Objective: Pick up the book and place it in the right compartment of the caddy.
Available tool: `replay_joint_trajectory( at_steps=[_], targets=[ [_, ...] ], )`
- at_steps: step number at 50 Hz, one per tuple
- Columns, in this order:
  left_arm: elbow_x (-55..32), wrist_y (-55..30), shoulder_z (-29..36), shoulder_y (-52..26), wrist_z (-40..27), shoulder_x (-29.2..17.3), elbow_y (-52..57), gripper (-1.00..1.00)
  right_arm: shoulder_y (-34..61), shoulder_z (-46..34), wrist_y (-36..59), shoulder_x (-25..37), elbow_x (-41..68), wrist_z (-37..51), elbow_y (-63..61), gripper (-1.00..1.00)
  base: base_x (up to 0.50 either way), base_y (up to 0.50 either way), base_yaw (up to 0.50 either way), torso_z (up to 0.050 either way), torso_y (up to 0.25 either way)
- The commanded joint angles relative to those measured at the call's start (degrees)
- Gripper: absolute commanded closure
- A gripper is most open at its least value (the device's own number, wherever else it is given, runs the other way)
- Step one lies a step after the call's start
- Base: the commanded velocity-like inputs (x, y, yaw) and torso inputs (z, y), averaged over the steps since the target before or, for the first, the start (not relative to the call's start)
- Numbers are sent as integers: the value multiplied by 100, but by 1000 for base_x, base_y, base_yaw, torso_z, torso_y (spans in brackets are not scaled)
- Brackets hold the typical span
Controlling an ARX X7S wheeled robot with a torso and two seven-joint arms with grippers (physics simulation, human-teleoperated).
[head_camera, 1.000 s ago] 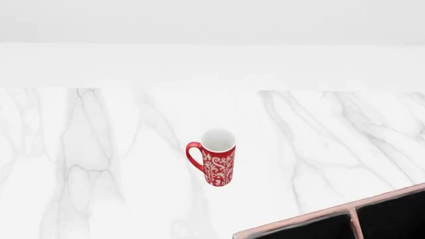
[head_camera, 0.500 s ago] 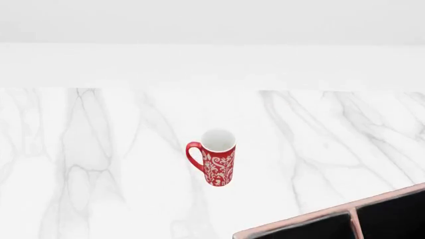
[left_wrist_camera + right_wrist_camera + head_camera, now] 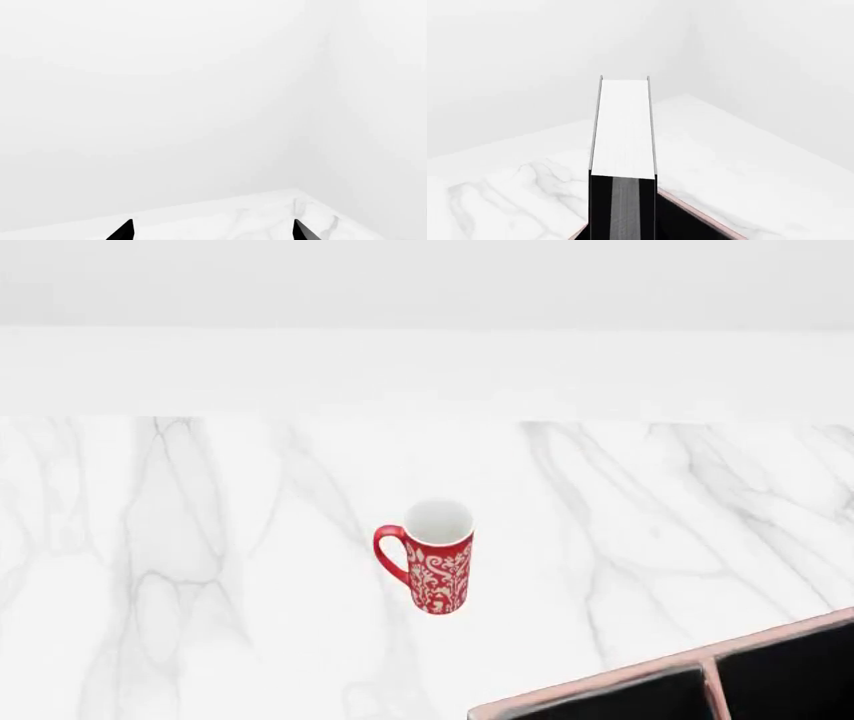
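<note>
In the right wrist view the book (image 3: 622, 130) stands edge-on in the middle, its white page edge facing me between thin black covers. It runs down into my right gripper (image 3: 622, 222), which is shut on it; the fingers themselves do not show apart from the dark book. The book hangs over a corner of the caddy (image 3: 694, 212), whose pale pink rim and black lining show below it. In the head view only the caddy's far rim (image 3: 627, 677) and two black compartments show at the bottom right. The book and both arms are out of the head view. My left gripper (image 3: 212, 232) is open and empty.
A red-and-white patterned mug (image 3: 435, 558) stands upright on the white marble table (image 3: 200, 540), left of and behind the caddy. A white wall runs along the table's far edge. The left wrist view shows only a table corner and walls.
</note>
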Motion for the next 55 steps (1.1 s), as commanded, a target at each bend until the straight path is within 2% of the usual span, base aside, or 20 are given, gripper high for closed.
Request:
replay_joint_trajectory(
  at_steps=[1,10,24,40,55],
  targets=[
    [4,34,13,14,1,6,-22,-100,302,247,399,-153,288,19,173,100,0,0,0,0,0],
    [9,47,41,15,-9,4,-25,-100,302,335,481,-114,606,395,260,100,0,0,0,0,1],
    [32,110,89,33,-6,26,-87,-100,23,67,-129,158,224,693,7,100,0,0,0,0,1],
    [8,47,139,8,-56,5,-13,-100,-221,-114,-316,164,294,495,144,100,0,0,0,1,1],
    [5,129,93,68,-26,37,-60,-100,-719,-424,-987,100,-167,411,394,100,0,0,0,0,1]
  ],
)
